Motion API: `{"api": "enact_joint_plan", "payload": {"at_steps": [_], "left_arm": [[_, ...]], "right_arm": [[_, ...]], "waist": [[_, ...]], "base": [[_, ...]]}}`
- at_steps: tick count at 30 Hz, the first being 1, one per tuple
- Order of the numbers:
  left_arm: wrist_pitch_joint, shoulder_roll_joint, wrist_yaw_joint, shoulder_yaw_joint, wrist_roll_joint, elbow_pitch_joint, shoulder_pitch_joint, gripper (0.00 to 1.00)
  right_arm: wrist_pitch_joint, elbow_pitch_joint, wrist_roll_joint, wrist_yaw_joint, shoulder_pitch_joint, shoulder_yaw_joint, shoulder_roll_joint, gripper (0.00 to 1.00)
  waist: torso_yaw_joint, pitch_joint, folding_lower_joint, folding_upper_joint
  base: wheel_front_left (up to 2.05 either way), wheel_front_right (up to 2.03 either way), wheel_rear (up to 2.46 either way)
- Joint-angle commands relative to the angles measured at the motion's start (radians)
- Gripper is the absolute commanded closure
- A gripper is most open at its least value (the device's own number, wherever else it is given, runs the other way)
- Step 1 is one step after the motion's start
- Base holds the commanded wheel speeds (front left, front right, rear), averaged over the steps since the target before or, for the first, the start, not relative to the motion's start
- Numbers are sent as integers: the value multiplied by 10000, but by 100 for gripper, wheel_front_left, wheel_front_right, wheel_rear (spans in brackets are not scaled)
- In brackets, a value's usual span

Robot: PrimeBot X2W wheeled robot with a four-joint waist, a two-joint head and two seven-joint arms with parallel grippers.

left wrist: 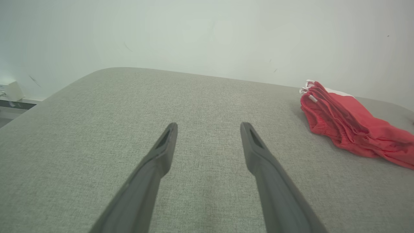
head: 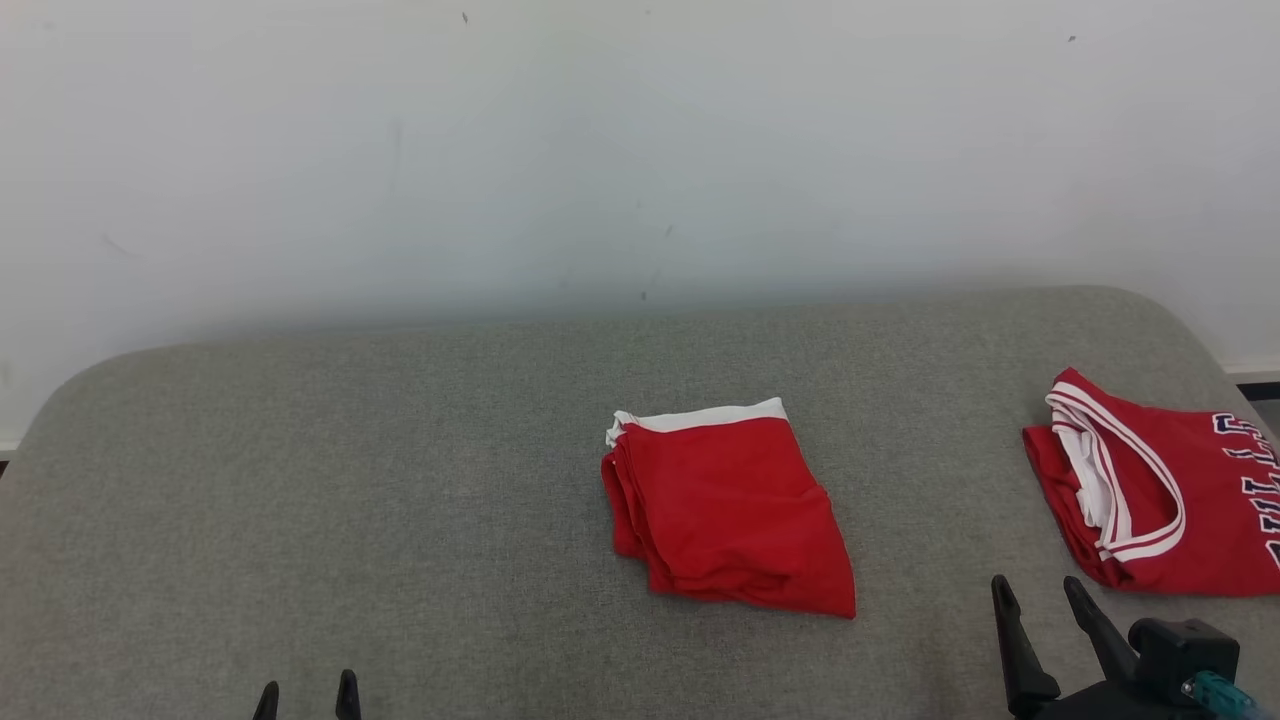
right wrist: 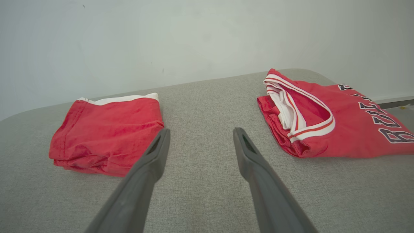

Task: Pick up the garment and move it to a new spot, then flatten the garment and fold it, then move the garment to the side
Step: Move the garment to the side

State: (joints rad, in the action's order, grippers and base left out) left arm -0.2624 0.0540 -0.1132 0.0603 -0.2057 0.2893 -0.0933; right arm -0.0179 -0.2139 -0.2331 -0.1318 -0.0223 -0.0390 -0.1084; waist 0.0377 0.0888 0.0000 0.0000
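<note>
A folded red garment with a white waistband (head: 730, 505) lies in the middle of the grey padded surface (head: 400, 480). It also appears as the garment (left wrist: 349, 126) at the right of the left wrist view and as the garment (right wrist: 106, 132) at the left of the right wrist view. My left gripper (head: 307, 688) is at the bottom left, open and empty, well to the left of it; in its own view the left gripper (left wrist: 208, 127) hovers over bare fabric. My right gripper (head: 1038, 590) is open and empty at the lower right, and the right gripper (right wrist: 201, 132) points between the two red pieces.
A second folded red jersey with white trim and dark lettering (head: 1150, 490) lies at the right edge of the surface, just beyond my right gripper; the jersey (right wrist: 330, 119) is at the right in that wrist view. A pale wall (head: 640, 150) stands behind the surface.
</note>
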Motion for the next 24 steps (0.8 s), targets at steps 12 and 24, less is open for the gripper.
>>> {"api": "enact_joint_plan", "payload": {"at_steps": [12,24], "left_arm": [[-28,-33,-62,-216,131,-133,167,0],[-28,-36,-33,-987,-44,-358,466,0]], "right_arm": [[653,69,-358,24,876,1052,-772,0],[4257,-1822,-1773,24,3946,1331,-1328,0]], "waist": [[-402,-150,0,0],[-1404,-708,0,0]], "base": [[0,0,0],[0,0,0]]}}
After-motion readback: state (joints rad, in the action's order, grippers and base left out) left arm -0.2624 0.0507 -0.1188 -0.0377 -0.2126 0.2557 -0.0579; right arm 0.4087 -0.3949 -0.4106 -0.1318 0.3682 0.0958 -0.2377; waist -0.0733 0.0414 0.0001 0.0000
